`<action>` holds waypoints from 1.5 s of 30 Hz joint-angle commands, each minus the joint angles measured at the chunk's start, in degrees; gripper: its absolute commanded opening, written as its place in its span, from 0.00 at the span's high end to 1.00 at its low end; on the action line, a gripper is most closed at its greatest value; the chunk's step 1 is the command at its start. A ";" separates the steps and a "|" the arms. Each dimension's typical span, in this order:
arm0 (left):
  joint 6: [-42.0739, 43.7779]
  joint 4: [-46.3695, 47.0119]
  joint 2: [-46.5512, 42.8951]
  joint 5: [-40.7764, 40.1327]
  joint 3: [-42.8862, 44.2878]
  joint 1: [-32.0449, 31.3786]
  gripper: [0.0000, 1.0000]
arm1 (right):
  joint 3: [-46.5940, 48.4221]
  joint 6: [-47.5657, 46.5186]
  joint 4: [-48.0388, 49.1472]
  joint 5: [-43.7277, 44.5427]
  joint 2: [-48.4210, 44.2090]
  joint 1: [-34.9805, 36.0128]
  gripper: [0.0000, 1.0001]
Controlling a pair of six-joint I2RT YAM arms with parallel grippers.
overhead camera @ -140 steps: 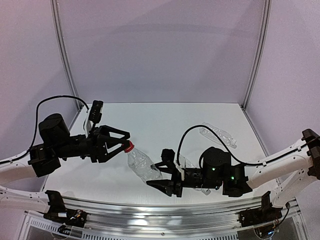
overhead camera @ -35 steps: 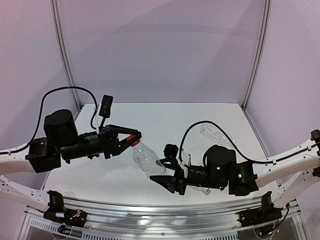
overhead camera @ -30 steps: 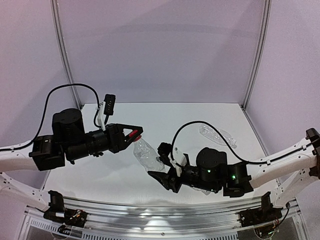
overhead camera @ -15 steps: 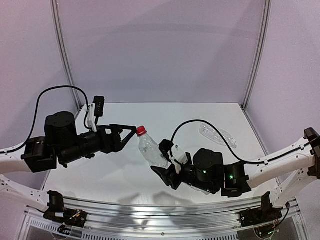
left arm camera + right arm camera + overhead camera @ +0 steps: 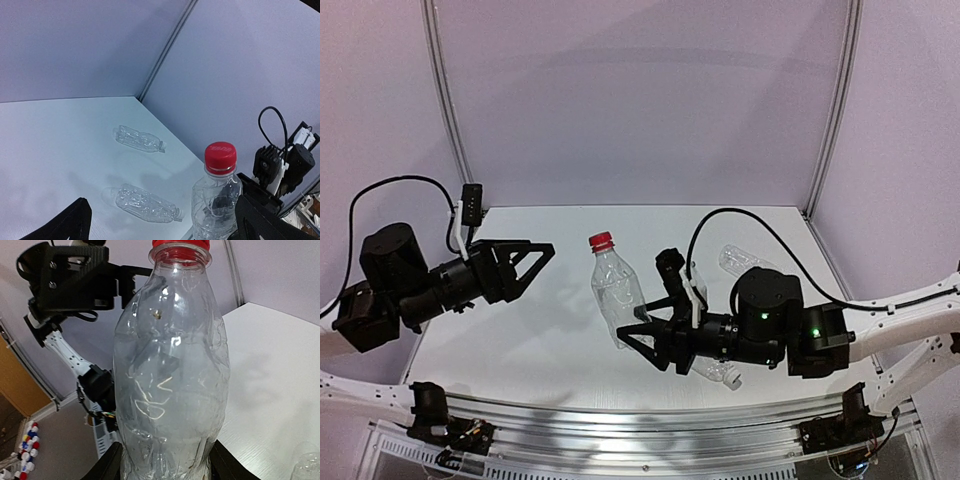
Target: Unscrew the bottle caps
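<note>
Our left pincer (image 5: 533, 270) is spread wide and empty. It is well apart from the red cap (image 5: 601, 241), which stands out beyond its open tips. The cap sits on the neck of a clear bottle (image 5: 616, 298) held nearly upright over the table (image 5: 535, 345). Our right pincer (image 5: 642, 345) pinches that bottle low on its body, with the cap at the end away from its fingers (image 5: 107, 466). In the left wrist view a far bottle (image 5: 138, 138) and a near bottle (image 5: 145, 202) lie flat on the table ahead of the left pincer.
</note>
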 commanded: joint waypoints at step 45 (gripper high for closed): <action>-4.46 27.04 3.11 35.71 -9.87 10.38 0.32 | 0.36 -8.49 1.18 -14.08 0.68 -0.02 1.00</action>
